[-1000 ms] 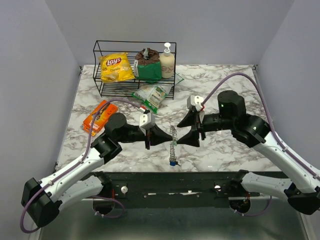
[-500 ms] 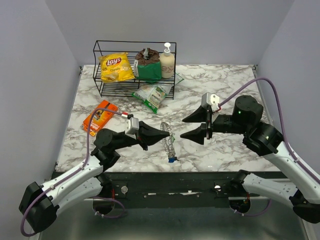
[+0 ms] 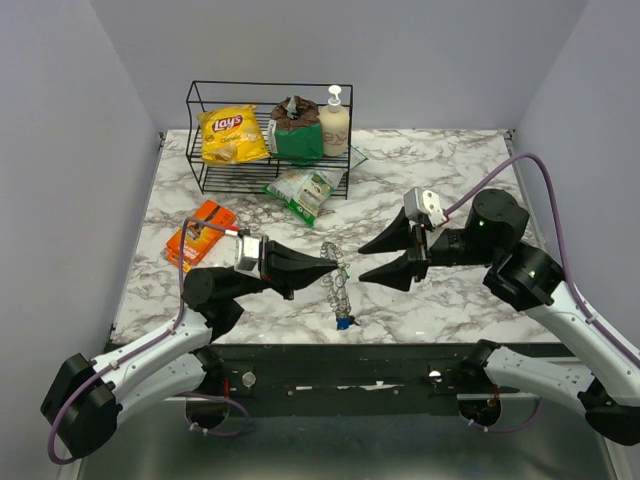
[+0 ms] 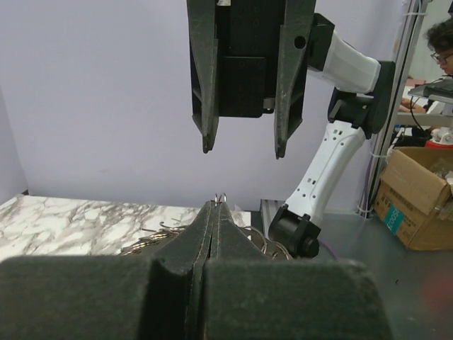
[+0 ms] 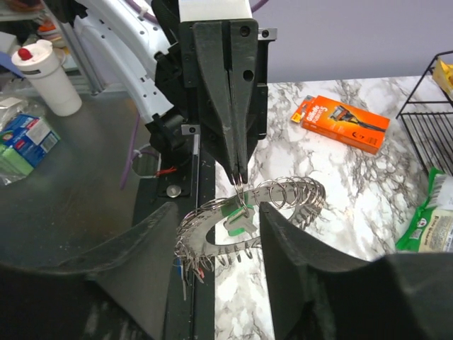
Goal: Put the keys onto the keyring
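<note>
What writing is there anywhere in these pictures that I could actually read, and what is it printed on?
"Lay's": yellow crisp bag in the wire rack.
Orange packet: print too small to read.
Green pouch: print blurred.
Pump bottle label: unreadable.

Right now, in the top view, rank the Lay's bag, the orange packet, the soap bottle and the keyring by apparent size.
1. Lay's bag, largest.
2. orange packet.
3. soap bottle and keyring: too alike to rank, one squat, the other long and thin.
</note>
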You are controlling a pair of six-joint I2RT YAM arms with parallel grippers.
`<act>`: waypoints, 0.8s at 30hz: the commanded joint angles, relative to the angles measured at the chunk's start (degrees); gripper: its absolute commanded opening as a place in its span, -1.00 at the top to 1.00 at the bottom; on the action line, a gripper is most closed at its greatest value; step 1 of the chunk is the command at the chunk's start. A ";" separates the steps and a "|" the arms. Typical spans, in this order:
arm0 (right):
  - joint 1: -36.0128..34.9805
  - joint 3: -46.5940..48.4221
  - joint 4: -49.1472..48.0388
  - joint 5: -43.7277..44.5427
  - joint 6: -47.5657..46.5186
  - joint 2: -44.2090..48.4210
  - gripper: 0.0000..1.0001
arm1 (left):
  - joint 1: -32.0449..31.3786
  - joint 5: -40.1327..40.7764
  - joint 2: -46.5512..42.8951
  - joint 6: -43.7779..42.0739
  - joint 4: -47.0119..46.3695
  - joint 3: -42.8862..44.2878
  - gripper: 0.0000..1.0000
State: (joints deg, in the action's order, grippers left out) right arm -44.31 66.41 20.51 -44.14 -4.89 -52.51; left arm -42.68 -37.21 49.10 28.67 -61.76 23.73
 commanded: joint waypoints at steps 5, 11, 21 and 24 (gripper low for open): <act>-0.42 -1.46 -6.53 -6.74 3.03 -2.24 -0.28 | -0.21 -2.69 2.14 3.68 -9.25 2.82 1.00; -0.33 -2.34 -8.12 -7.80 4.00 -3.39 -0.27 | -0.21 -3.74 2.67 4.73 -9.87 4.40 1.00; -0.25 -3.22 -11.02 -9.47 6.73 -4.00 0.00 | -0.21 -4.45 3.46 5.79 -10.14 5.54 1.00; -0.33 -3.48 -12.25 -9.91 7.69 -4.27 0.19 | -0.30 -4.27 3.63 5.79 -10.40 5.63 1.00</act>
State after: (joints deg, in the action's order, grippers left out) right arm -44.31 63.61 11.57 -51.88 0.47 -56.38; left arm -42.76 -41.08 52.82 34.02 -68.07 27.27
